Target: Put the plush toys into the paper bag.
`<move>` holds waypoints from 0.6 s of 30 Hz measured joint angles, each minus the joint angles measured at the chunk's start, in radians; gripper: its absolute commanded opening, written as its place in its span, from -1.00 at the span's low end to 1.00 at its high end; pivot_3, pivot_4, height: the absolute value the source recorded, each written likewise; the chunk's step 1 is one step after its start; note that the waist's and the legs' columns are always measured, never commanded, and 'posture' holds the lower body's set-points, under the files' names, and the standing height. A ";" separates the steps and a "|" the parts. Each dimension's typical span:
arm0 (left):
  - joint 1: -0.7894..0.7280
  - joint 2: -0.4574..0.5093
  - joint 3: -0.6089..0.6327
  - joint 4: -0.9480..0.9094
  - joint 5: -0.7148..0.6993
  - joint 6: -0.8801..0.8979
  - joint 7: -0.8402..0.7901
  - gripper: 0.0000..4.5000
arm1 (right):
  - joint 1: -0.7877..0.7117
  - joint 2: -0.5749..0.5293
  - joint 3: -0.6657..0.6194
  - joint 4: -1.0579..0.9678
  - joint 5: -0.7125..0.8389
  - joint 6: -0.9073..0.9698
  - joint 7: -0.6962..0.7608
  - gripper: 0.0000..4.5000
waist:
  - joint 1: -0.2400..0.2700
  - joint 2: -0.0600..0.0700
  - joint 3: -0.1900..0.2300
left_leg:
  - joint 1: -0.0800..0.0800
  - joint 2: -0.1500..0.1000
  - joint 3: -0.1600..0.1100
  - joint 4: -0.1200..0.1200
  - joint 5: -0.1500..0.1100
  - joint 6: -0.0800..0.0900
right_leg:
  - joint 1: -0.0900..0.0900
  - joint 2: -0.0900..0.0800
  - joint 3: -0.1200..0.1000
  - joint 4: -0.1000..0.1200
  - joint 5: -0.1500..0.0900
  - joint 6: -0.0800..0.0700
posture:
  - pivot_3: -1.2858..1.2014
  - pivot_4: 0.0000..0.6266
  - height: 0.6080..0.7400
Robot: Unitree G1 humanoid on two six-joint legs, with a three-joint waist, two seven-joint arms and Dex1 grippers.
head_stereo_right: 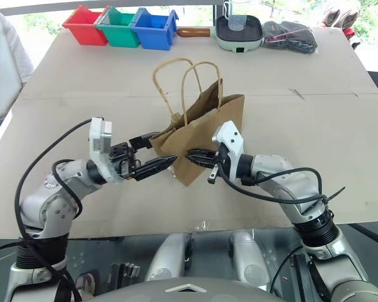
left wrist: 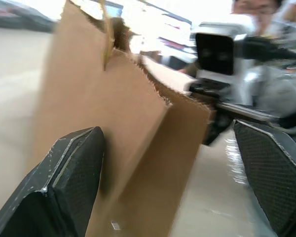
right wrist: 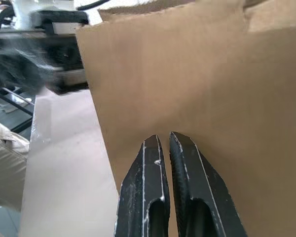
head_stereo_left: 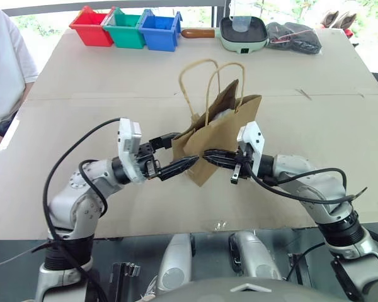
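The table (head_stereo_left: 82, 94) was covered in flat tan cardboard, a seam crossing it from side to side a little above mid-frame. Along its far edge, at the upper left, three open bins stood in a row, touching: a red bin (head_stereo_left: 91, 28), a green bin (head_stereo_left: 126, 29) and a blue bin (head_stereo_left: 159, 30). Right of them, top centre, sat a pale green electric pan (head_stereo_left: 242, 34) with a wooden handle (head_stereo_left: 197, 33) pointing left. Just beside it, to the right, lay a crumpled black plastic bag (head_stereo_left: 294, 36). The paper bag (head_stereo_left: 223, 129) stood at mid-frame.
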 measured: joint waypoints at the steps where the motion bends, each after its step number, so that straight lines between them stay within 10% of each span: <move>1: 0.005 -0.027 -0.015 -0.001 0.022 -0.011 0.040 0.89 | 0.000 -0.001 0.000 0.001 -0.012 -0.006 0.013 -0.99 | 0.000 0.000 0.000 | 0.000 0.000 0.000 0.000 0.000 0.000 | 0.000 0.000 0.000 0.000 0.000 0.000 | 0.03 -0.52 1.00; 10: 0.022 -0.128 -0.070 -0.019 0.094 -0.091 0.184 -0.62 | 0.117 -0.084 -0.051 -0.113 -0.132 -0.120 0.025 -1.00 | 0.006 0.000 0.000 | 0.000 -0.001 0.000 0.000 0.000 0.000 | 0.000 -0.001 0.000 0.000 0.000 0.000 | 0.03 -0.52 1.00; 12: 0.005 -0.119 -0.069 0.001 0.092 -0.119 0.149 -1.00 | 0.187 -0.129 -0.113 -0.168 -0.156 -0.161 0.023 -0.58 | 0.012 0.000 0.000 | 0.000 -0.001 0.000 0.000 0.000 0.000 | 0.000 0.000 0.000 0.001 0.000 0.000 | 0.03 -0.52 1.00; 18: -0.312 0.058 -0.078 0.439 0.136 -0.341 -0.288 -1.00 | 0.448 -0.313 -0.432 -0.282 -0.078 -0.162 0.105 0.70 | 0.016 -0.001 -0.001 | 0.001 -0.001 0.001 0.002 0.000 0.000 | 0.001 0.001 0.000 0.000 0.000 0.000 | 0.03 -0.52 1.00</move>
